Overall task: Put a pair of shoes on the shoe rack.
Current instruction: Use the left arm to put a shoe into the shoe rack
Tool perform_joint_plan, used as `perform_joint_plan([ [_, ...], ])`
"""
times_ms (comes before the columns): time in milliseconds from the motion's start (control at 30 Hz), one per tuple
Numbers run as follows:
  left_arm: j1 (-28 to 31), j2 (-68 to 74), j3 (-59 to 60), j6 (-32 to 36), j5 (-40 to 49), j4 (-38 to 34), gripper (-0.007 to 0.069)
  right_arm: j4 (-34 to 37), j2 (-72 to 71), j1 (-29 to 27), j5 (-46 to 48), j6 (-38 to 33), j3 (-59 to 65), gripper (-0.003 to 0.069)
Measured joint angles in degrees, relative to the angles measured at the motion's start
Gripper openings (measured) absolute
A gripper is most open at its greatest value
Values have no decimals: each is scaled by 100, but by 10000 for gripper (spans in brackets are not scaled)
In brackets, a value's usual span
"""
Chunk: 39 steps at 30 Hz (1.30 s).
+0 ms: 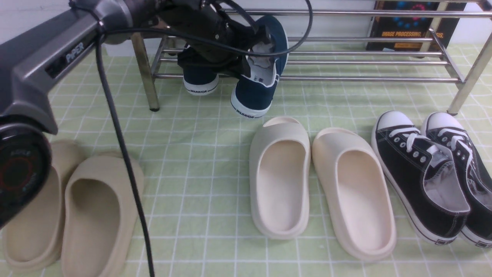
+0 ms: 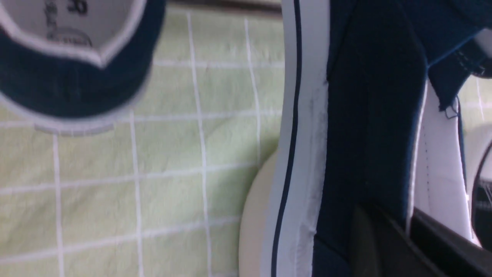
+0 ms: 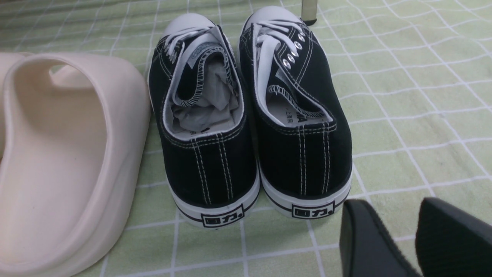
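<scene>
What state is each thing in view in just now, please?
left claw, shut on the tilted navy slip-on.
tilted navy slip-on, held heel-down before the shoe rack.
other navy slip-on, on that rack, heel overhanging.
right claw, open, empty.
black sneakers, upright on the cloth.
cream slides, upright on the cloth.
beige slides, likewise.

Eight shoes in all, making four pairs. The navy pair is a first navy slip-on [image 1: 200, 81] and a second navy slip-on [image 1: 254, 94]. There are two cream foam slides [image 1: 280, 181] [image 1: 355, 200], two tan foam slides [image 1: 30, 231] [image 1: 98, 219] and two black lace-up sneakers [image 1: 419, 181] [image 1: 461, 146]. There is one chrome shoe rack [image 1: 365, 79], one grey robot arm [image 1: 50, 57], one green checked cloth [image 1: 200, 154] and one dark poster [image 1: 403, 27].
</scene>
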Motion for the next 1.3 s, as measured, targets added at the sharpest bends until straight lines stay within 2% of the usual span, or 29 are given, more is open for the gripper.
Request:
perform_joint_plan([
  [333, 204, 847, -904, -142, -217, -16, 8, 0, 0, 0, 0, 0, 0, 239],
  [567, 204, 1021, -996, -142, -770, 30, 8, 0, 0, 0, 0, 0, 0, 239],
  [900, 204, 1100, -996, -142, -1037, 276, 14, 0, 0, 0, 0, 0, 0, 239],
  [1100, 204, 1100, -996, -142, -1119, 376, 74, 0, 0, 0, 0, 0, 0, 239],
  [1300, 204, 875, -1054, -137, -1034, 489, 221, 0, 0, 0, 0, 0, 0, 239],
])
